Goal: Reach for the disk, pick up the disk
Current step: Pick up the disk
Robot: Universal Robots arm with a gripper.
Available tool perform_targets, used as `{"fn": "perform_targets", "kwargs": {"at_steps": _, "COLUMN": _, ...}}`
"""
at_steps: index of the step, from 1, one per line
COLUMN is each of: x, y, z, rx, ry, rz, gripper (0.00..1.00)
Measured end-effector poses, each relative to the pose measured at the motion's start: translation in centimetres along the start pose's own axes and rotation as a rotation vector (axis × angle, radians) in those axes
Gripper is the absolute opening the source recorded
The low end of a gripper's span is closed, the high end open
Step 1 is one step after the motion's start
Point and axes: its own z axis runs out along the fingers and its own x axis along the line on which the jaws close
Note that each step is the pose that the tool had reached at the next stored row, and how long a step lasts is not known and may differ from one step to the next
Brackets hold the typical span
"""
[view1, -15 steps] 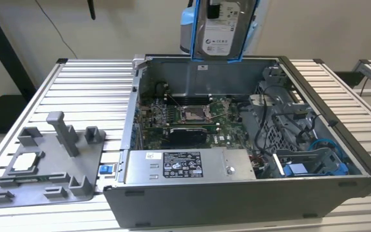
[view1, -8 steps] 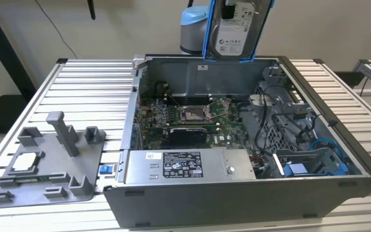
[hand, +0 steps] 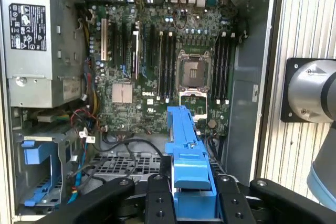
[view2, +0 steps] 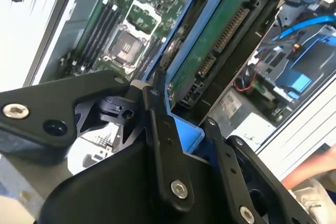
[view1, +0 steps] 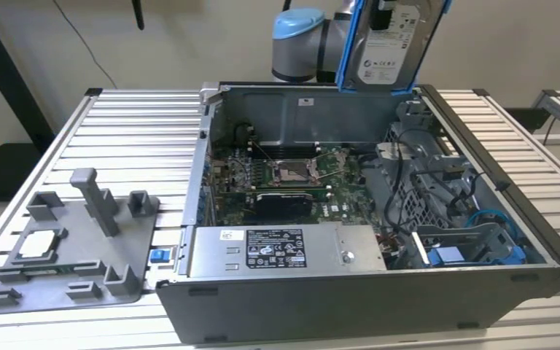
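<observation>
The disk [view1: 397, 45], a silver-grey drive with a white label in a bright blue bracket, hangs upright in the air above the back wall of the open computer case [view1: 513, 240]. In the second wrist view my gripper [view2: 180, 107] is shut on the disk [view2: 210, 51], whose green circuit-board underside faces the camera. One black finger [view2: 157, 129] presses each side of the blue bracket. In the first wrist view the disk [hand: 185, 145] shows edge-on between the gripper [hand: 191, 179] fingers, high over the motherboard [hand: 157, 61].
Below lie the case's power supply [view1: 270, 251], cables and a fixed blue bracket [view1: 460, 255] at the exterior view's right. A grey fixture plate [view1: 66, 255] holding a small silver chip [view1: 39, 243] sits on the slatted table [view1: 134, 124] at the left. One of the arm's wrist joints shows behind the case.
</observation>
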Motion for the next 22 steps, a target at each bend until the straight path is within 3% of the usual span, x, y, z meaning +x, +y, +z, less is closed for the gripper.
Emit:
{"fn": "perform_targets", "kwargs": {"at_steps": 10, "x": 0.15, "y": -4.43, "z": 0.35, "rx": -0.0004, "ry": -0.0002, "rz": 0.0, "gripper": 0.0}}
{"fn": "perform_targets", "kwargs": {"at_steps": 14, "x": 0.15, "y": -4.94, "z": 0.39, "rx": -0.0005, "ry": -0.0001, "rz": 0.0, "gripper": 0.0}}
{"fn": "perform_targets", "kwargs": {"at_steps": 22, "x": 0.16, "y": -4.97, "z": 0.39, "rx": -0.0004, "ry": -0.0002, "rz": 0.0, "gripper": 0.0}}
